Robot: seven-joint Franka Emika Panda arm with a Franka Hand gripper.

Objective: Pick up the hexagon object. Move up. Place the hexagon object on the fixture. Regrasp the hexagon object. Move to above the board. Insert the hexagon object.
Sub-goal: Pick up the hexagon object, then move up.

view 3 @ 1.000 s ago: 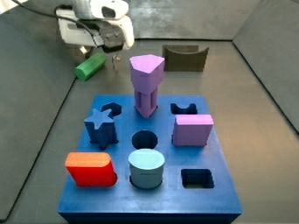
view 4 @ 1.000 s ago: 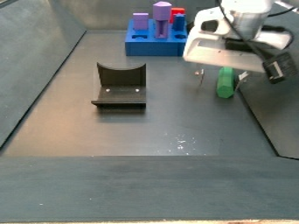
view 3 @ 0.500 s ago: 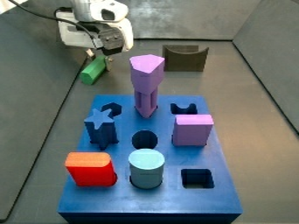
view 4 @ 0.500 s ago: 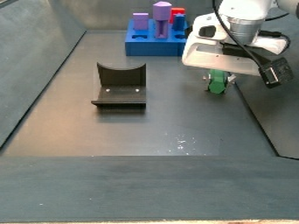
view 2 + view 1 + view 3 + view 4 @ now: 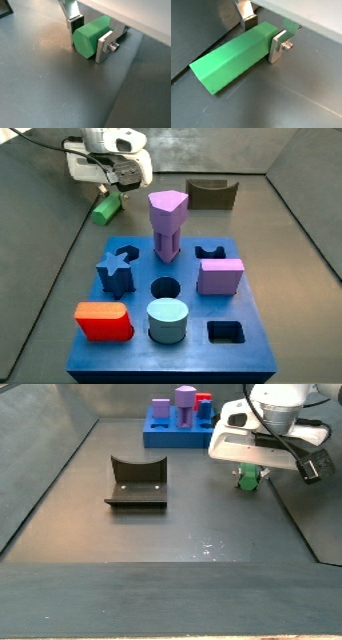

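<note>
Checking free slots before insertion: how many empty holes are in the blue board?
3. On the board: a round hole mid-board, a square hole at the near corner, a notched hole behind the lilac block. Pegs may hide others.

The tool [image 5: 110, 196] hangs beyond the far left corner of the board [image 5: 134, 363], well clear of it. Its housing [image 5: 254, 439] is a glossy white shell with rounded edges and a dark underside. A black block [image 5: 313, 464] juts from the side of the housing facing away from the board. A thin dark cable [image 5: 51, 145] loops off the arm above. Up close in both wrist views, the fingers [image 5: 276, 49] are flat, brushed silver plates. One carries a small round-headed screw [image 5: 288, 46] on its outer face. The other finger [image 5: 71, 12] ends in a dark pad [image 5: 249, 21].
</note>
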